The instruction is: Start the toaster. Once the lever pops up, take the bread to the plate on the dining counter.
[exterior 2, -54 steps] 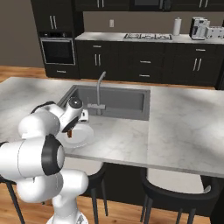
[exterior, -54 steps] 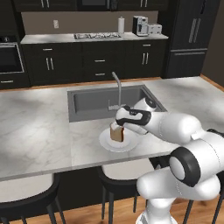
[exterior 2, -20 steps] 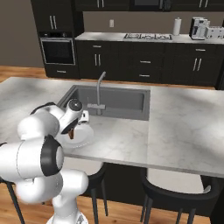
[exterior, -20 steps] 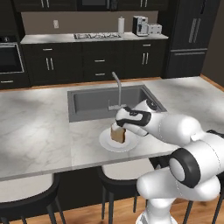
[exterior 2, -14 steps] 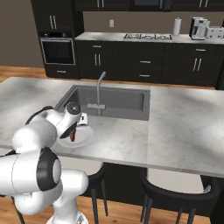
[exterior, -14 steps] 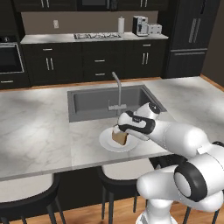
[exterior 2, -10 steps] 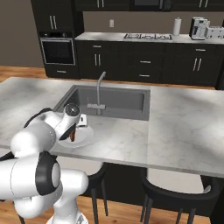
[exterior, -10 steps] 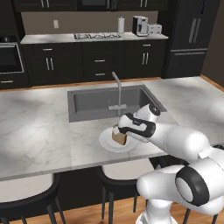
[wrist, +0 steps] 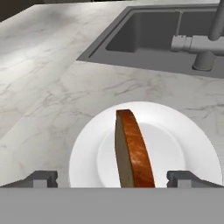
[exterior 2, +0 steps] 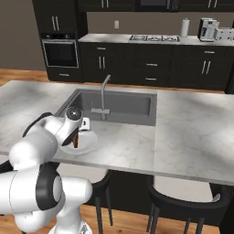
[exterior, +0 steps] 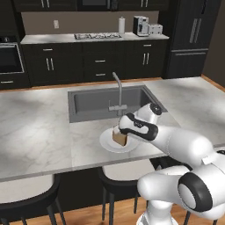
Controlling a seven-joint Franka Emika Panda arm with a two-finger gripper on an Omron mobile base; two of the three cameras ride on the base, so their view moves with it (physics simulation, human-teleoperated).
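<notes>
One tan square bread slice (wrist: 131, 153) on edge on round white plate (wrist: 183, 131); spread-apart, empty gripper (wrist: 111, 178) could topple it when lifting.

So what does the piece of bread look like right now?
The bread is one tan slice with a darker brown crust. It stands up on its edge on the round white plate, near the sink on the marble counter. The gripper's fingers are spread wide on both sides, not squeezing it.
</notes>
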